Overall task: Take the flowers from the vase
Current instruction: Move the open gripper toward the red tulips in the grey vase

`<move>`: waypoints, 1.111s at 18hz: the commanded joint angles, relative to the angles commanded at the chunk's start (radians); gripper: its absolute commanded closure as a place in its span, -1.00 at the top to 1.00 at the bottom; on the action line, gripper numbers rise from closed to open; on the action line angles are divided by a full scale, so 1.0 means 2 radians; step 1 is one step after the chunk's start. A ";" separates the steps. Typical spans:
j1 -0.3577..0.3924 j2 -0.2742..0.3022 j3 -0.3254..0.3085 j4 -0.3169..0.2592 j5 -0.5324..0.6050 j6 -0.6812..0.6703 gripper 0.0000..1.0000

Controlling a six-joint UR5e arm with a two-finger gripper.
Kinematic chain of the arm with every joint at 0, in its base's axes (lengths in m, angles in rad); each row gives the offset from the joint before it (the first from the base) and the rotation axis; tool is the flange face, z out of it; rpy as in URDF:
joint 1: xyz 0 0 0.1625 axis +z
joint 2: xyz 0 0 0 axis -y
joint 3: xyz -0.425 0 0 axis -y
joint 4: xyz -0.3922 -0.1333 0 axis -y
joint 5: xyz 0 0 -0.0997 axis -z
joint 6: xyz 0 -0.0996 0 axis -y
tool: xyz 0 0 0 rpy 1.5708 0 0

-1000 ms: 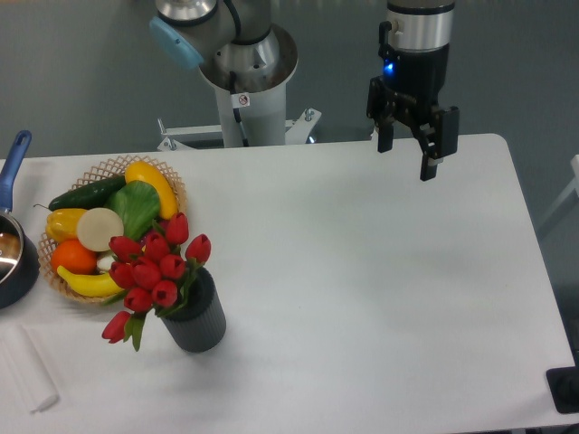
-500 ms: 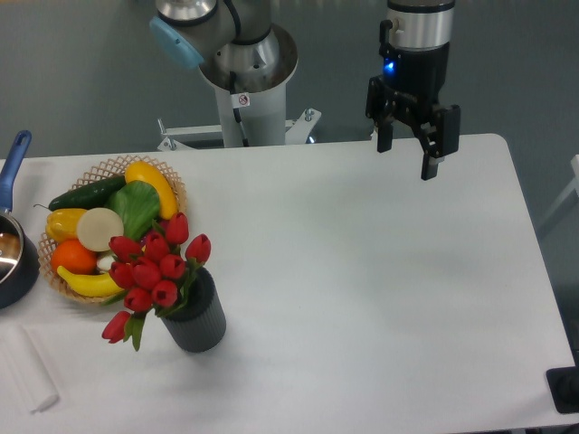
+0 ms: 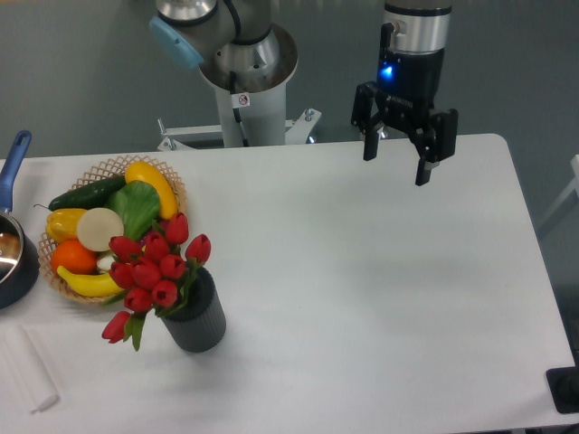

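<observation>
The flowers, a bunch of red tulip buds with green leaves, stand in the vase, a small dark grey ribbed pot at the table's front left. One bud droops over the vase's left side. My gripper hangs open and empty above the table's back right, far from the flowers, fingers pointing down.
A wicker basket of fruit and vegetables sits just behind and left of the vase. A dark pan with a blue handle is at the left edge. A white folded cloth lies at the front left corner. The robot base stands behind the table.
My gripper has shifted a little to the left and its fingers stand wider apart. The flowers and vase have not moved.
</observation>
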 joint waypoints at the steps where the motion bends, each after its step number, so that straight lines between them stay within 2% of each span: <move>1: -0.003 -0.004 0.000 0.007 -0.008 -0.024 1.00; 4: -0.011 -0.019 0.000 0.038 -0.034 -0.079 1.00; 10: -0.025 -0.028 -0.012 0.048 -0.035 -0.137 1.00; 12: -0.028 -0.028 -0.021 0.070 -0.035 -0.144 1.00; 15: -0.044 -0.033 -0.026 0.075 -0.035 -0.167 1.00; 17: -0.064 -0.044 -0.028 0.089 -0.035 -0.167 1.00; 20: -0.074 -0.046 -0.046 0.099 -0.035 -0.167 1.00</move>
